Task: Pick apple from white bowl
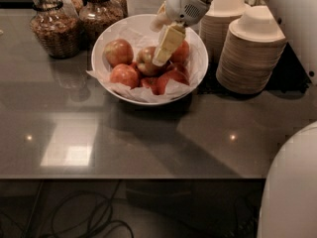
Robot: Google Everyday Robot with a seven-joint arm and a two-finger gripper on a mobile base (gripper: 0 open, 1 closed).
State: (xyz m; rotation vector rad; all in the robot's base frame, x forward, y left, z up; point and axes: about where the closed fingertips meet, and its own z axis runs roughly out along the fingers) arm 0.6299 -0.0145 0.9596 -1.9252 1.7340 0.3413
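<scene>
2 glass jars (54, 26) stand far left of the jaws, and 2 stacks of cream bowls (250, 58) stand to their right on the desk (148, 143). In the white bowl (198, 71), redder apples (119, 52) crowd the apple (143, 61), which lies just below the gripper (162, 57). Whether the jaws are wide or narrow, I cannot tell.

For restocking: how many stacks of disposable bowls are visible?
2: front stack right of the white bowl, rear stack behind it. Others may be hidden. The gripper is over the apple.
</scene>
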